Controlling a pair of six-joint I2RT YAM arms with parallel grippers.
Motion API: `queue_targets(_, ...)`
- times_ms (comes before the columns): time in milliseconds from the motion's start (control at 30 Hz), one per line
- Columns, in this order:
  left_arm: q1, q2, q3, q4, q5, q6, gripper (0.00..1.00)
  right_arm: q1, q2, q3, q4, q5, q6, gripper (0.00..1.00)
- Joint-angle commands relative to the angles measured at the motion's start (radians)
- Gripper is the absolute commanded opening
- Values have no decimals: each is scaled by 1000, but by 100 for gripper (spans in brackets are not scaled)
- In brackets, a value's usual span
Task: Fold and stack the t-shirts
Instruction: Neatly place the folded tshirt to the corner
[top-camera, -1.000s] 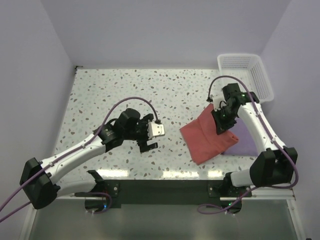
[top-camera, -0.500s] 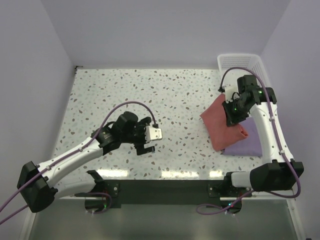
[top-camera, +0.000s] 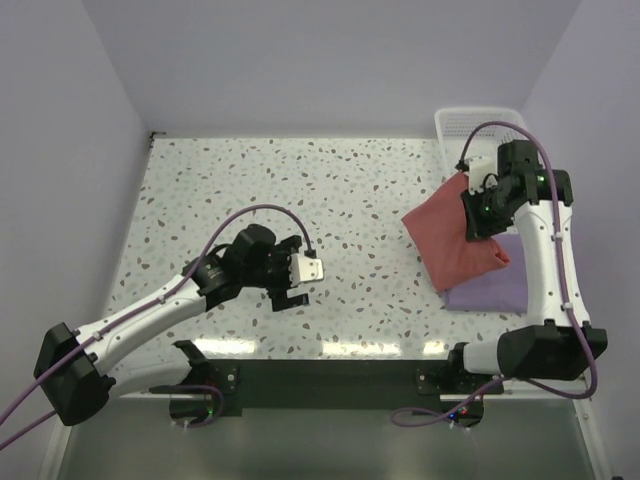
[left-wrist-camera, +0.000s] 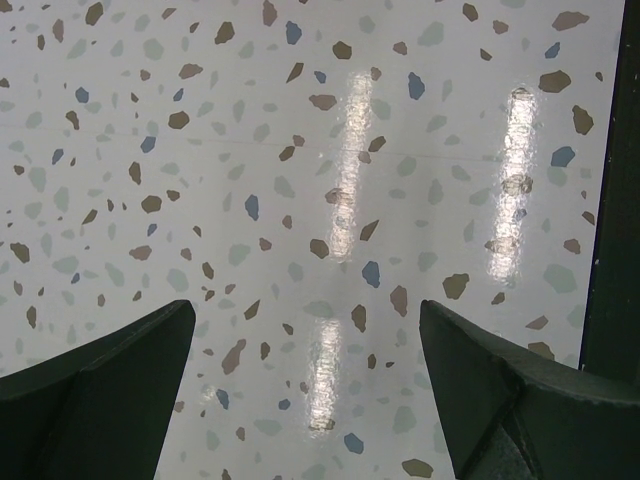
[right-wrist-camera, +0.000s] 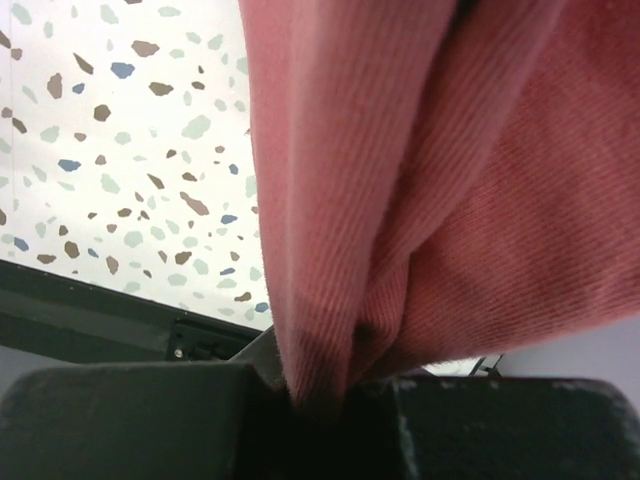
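We see the right claw clenched on the folded salmon t-shirt, whose lower edge lies over the lavender t-shirt at the right side of the tabletop. The left claw hangs spread wide, grasping nothing.

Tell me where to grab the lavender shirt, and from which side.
Grip the lavender shirt by its near edge, coming in low from the near side. It lies flat and folded on the table, and the red shirt overlaps its far left part; the near strip and the right side are bare.
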Motion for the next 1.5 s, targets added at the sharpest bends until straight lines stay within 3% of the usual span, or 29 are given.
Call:
queue_targets(0, 4, -12, -14, 0, 8, 13, 100, -34, 18, 42, -176, -27, -35, 0)
queue_targets(533, 4, 22, -8, -11, 19, 36, 100, -231, 136, 26, -234, -93, -98, 0)
queue_targets(1167, 4, -1, -34, -34, 19, 48, 100, -224, -51, -91, -237, -286, -145, 0)
queue_targets(1467, 4, -21, -61, -45, 10, 54, 100, -198, -105, -137, -236, -276, -149, 0)
